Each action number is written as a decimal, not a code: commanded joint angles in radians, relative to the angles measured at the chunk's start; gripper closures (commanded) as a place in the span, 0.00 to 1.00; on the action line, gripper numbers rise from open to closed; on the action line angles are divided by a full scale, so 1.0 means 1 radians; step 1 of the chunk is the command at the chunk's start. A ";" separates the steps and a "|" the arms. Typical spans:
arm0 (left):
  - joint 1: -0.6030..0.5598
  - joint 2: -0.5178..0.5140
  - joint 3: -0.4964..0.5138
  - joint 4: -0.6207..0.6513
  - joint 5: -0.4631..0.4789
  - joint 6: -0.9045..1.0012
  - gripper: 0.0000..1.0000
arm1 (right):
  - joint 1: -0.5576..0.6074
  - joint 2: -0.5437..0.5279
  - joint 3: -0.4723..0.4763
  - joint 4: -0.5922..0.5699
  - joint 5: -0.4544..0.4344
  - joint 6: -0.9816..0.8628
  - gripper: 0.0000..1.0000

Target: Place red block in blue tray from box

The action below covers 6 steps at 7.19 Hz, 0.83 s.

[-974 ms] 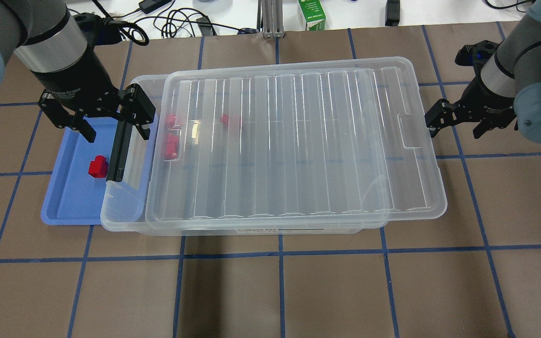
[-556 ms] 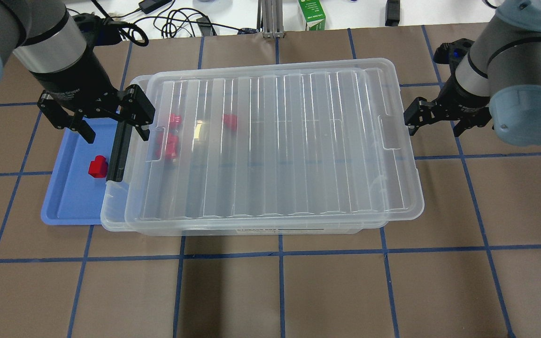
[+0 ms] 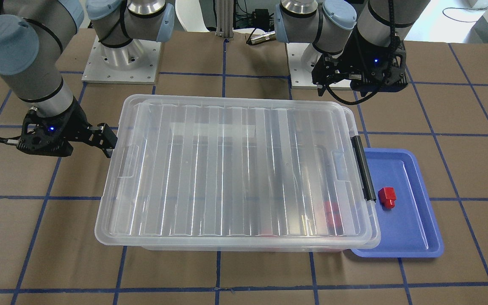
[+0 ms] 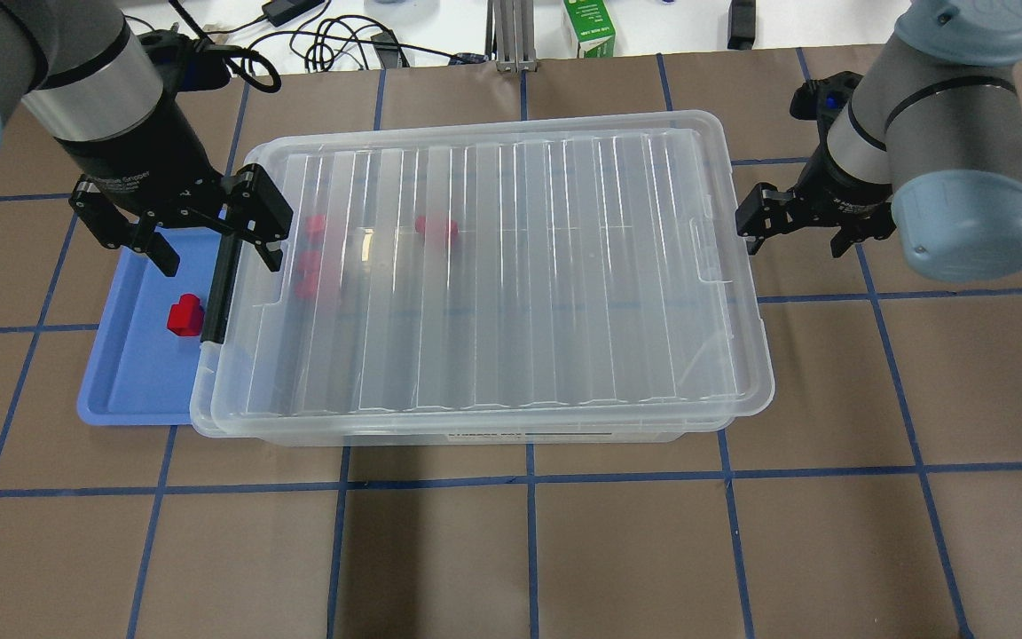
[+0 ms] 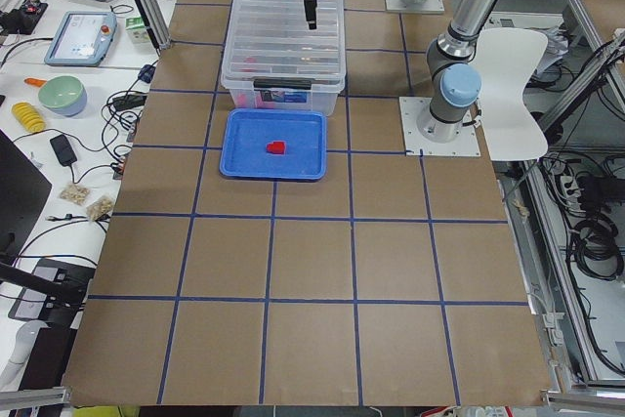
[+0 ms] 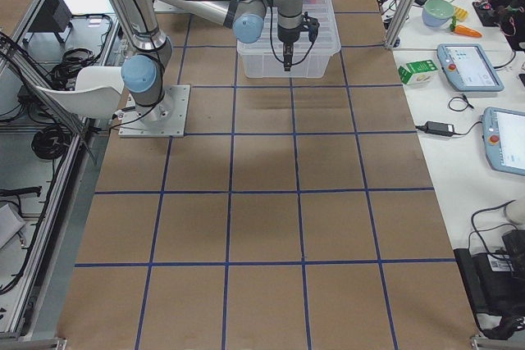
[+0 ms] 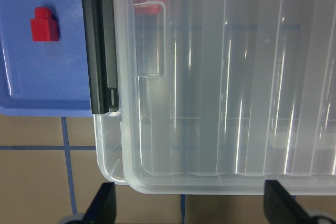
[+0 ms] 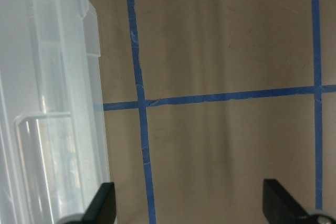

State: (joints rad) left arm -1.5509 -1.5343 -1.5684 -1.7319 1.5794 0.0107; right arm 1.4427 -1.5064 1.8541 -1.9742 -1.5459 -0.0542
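Note:
One red block lies in the blue tray, left of the box; it also shows in the front view and the left wrist view. The box's ribbed lid covers nearly the whole bin, slightly skewed. Other red blocks show blurred through the lid. The black latch sits on the box's left short side. My left gripper is open and empty above the latch and the tray's far end. My right gripper is open and empty, one finger at the lid's right edge.
A green carton and cables lie beyond the table's far edge. The brown table has a grid of blue tape. The blue tray's right edge is tucked under the box's rim.
My right gripper has moved left, and the lid has slid left with it over the box, now covering the red blocks inside. My left gripper has barely moved.

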 commanded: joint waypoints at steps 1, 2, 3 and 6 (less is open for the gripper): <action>0.000 0.000 0.001 -0.002 0.002 0.000 0.00 | -0.004 -0.006 -0.054 0.014 -0.009 -0.015 0.00; 0.000 0.000 0.001 -0.002 0.001 0.000 0.00 | -0.004 -0.024 -0.099 0.087 -0.006 -0.016 0.00; 0.000 0.000 0.001 -0.002 0.001 0.000 0.00 | -0.002 -0.061 -0.143 0.166 -0.013 -0.015 0.00; 0.000 0.000 0.001 -0.002 0.001 0.000 0.00 | -0.002 -0.190 -0.179 0.331 -0.035 -0.015 0.00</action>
State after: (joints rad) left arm -1.5509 -1.5339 -1.5677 -1.7334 1.5800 0.0107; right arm 1.4392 -1.6499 1.6843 -1.7012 -1.5671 -0.0704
